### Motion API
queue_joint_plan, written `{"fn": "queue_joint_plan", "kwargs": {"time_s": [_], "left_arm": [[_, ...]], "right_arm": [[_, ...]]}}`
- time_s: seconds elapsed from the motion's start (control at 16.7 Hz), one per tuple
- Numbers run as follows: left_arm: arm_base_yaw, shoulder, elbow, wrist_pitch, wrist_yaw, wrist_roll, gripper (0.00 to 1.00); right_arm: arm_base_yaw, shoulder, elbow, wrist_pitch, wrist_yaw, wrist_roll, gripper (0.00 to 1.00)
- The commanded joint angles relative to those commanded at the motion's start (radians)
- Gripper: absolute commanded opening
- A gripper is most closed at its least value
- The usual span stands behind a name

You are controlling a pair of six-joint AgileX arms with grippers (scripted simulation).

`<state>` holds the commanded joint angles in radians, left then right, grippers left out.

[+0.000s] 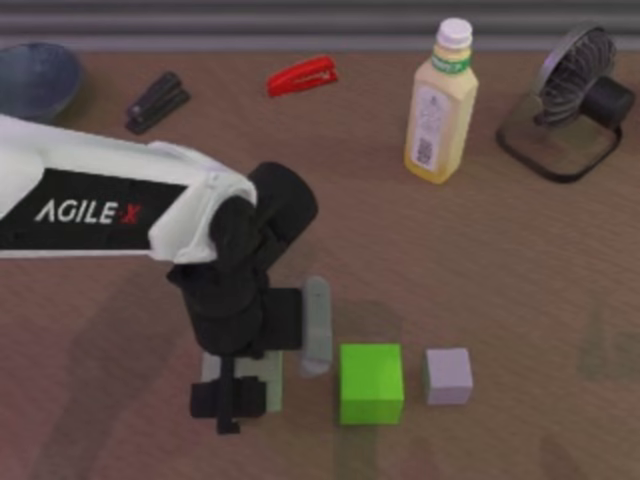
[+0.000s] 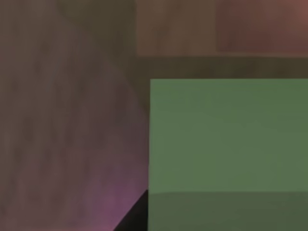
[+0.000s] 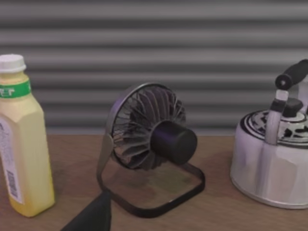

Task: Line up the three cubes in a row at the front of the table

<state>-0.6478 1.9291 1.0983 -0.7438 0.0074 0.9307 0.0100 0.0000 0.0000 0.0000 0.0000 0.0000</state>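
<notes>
Cubes sit in a left-to-right row at the table's front: the pale sage-green cube leftmost, the lime-green cube beside it, the lavender cube last, all square to the edge. My left gripper hangs directly over the sage cube; whether its fingers are spread I cannot tell. My right gripper is out of sight.
</notes>
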Motion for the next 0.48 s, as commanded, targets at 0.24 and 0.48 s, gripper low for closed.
{"fn": "queue_joint_plan", "kwargs": {"time_s": [0.24,0.48], "left_arm": [[0.000,0.000,0.000,0.000,0.000,0.000,0.23],[0.000,0.000,0.000,0.000,0.000,0.000,0.53]], "right_arm": [[0.000,0.000,0.000,0.000,0.000,0.000,1.00],[0.000,0.000,0.000,0.000,0.000,0.000,1.00]]}}
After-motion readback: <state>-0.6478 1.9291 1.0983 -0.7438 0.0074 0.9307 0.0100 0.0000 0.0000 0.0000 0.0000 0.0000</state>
